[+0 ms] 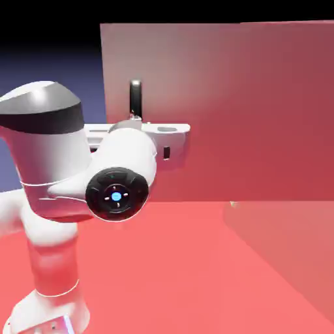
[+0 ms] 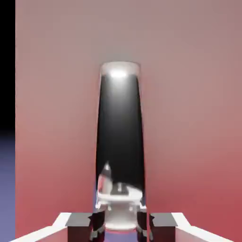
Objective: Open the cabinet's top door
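Note:
The top door (image 1: 248, 111) is a large flat pinkish-beige panel across the upper exterior view, standing out at an angle from the cabinet (image 1: 287, 254) body at the lower right. Its black bar handle (image 1: 135, 96) stands upright near the panel's left edge. My gripper (image 1: 136, 119) reaches the handle's lower end, mostly hidden behind the white hand. In the hand view the black handle (image 2: 119, 137) fills the middle, running up from between the grey finger tips (image 2: 79, 226). The gripper (image 2: 120, 227) is shut on the handle, against the door panel (image 2: 189, 118).
The white arm's elbow and wrist (image 1: 117, 189) fill the left of the exterior view, in front of the door's lower left part. A red table surface (image 1: 169, 267) stretches below. Past the door's left edge lies dark backdrop (image 2: 7, 71).

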{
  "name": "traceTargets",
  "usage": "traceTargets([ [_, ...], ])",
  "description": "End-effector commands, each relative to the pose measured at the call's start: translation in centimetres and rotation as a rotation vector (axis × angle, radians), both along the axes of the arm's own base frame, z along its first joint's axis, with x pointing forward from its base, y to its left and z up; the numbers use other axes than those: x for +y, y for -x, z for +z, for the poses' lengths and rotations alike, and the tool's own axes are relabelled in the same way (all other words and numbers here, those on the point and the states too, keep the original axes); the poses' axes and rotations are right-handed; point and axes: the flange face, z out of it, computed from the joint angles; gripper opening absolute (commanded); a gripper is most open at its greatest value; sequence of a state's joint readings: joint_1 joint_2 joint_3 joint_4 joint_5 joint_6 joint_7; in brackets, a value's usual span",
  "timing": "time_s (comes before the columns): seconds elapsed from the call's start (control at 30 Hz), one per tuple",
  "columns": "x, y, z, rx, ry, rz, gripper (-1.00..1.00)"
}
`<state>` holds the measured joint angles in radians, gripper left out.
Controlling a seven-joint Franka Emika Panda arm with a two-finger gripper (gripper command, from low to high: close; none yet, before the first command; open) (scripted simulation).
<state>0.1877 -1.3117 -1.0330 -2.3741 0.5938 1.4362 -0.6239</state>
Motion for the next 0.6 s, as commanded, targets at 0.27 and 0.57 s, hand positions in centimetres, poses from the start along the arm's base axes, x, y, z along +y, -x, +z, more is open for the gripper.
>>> traceTargets([
  [0.27,-8.5,-0.3,0.0,0.000,0.000,0.159,-1.00],
  [0.57,-15.3,-1.6,0.0,0.001,0.000,0.291,-1.00],
])
